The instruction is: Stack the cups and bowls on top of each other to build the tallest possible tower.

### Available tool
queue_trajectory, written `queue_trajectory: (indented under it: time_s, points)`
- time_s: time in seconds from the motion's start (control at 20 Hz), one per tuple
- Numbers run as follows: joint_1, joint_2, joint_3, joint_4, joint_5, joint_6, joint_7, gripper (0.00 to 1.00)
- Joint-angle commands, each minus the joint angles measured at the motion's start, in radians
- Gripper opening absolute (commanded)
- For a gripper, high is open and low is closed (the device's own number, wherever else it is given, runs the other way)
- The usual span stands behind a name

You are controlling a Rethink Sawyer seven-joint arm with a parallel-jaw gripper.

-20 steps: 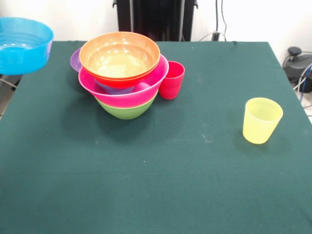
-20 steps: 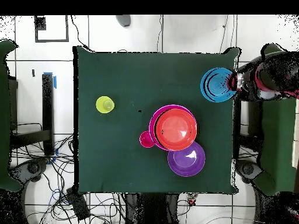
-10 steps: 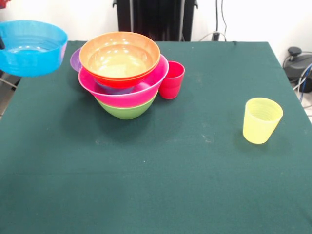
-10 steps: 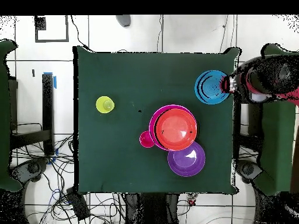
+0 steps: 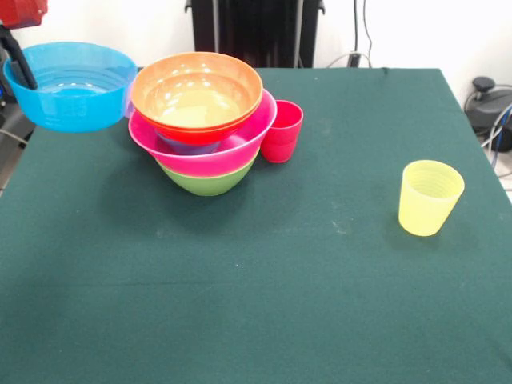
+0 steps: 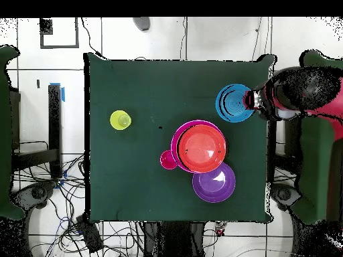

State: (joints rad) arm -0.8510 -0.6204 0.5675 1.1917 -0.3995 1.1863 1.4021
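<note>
Bowls had been gathered into a tower (image 5: 204, 128) on the green table (image 5: 264, 288), toward its far side in the front view. A green bowl (image 5: 210, 181) was seen at the bottom, a large pink bowl (image 5: 204, 152) nested in it, and a wide orange bowl (image 5: 197, 90) on top; a red rim just under the orange bowl and a purplish patch inside the pink one were visible, so at least one more bowl was judged to be nested there, though how many could not be told. A purple bowl (image 6: 214, 182) was seen in the overhead view lying on the cloth, touching or slightly tucked under the tower's edge; which could not be settled.

A blue bowl (image 5: 74, 84) was held in the air beside the tower, higher than the orange bowl's rim and close to it. It was gripped at its outer rim by the gripper (image 5: 18, 58), whose dark fingers were closed over the bowl's wall. Whether one blue bowl or a nested pair was carried could not be made out.

The red cup (image 5: 282, 130) stood upright just beside the tower, against the pink bowl's rim. The yellow cup (image 5: 430, 197) stood upright well apart, alone on the cloth.

The task was judged to be partly done: several bowls were stacked, while the blue bowl, the purple bowl and both cups remained to be placed.
</note>
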Motion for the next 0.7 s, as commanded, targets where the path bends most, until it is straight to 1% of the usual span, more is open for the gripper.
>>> queue_trajectory:
  time_s: [0.05,0.45,0.7]
  points:
    - [0.041,0.01,-0.017,0.115,0.024,-0.053,0.051,0.0]
    - [0.035,0.017,-0.016,0.129,0.076,-0.032,0.052,0.0]
    - [0.036,0.015,-0.02,0.158,0.111,-0.035,0.07,0.0]
